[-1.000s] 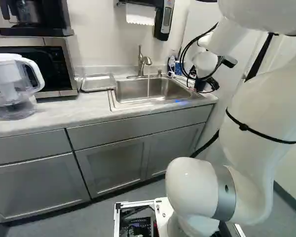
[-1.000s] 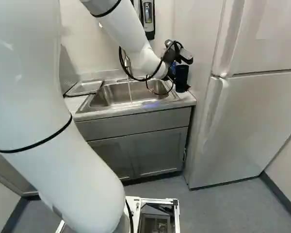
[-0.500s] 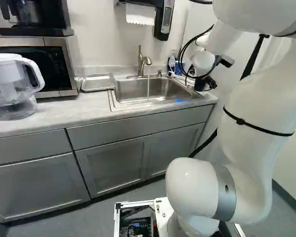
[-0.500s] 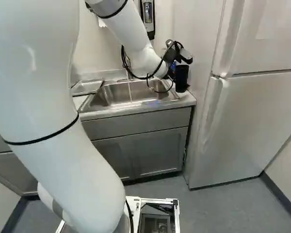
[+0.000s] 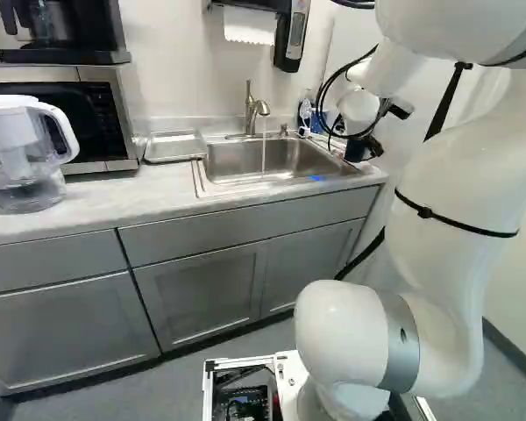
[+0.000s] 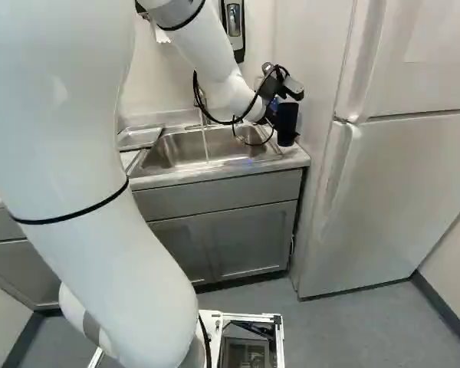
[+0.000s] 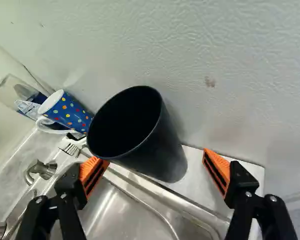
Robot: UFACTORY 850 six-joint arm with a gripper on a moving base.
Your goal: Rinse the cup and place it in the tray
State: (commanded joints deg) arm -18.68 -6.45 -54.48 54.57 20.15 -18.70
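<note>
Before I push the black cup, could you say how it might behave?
The black cup would probably tip if pushed high up, being taller than wide. Its round side suggests it could roll once down, and looks smooth enough to slip.

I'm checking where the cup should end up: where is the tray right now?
In the left base view, the metal tray lies on the counter just left of the sink, between it and the microwave.
</note>
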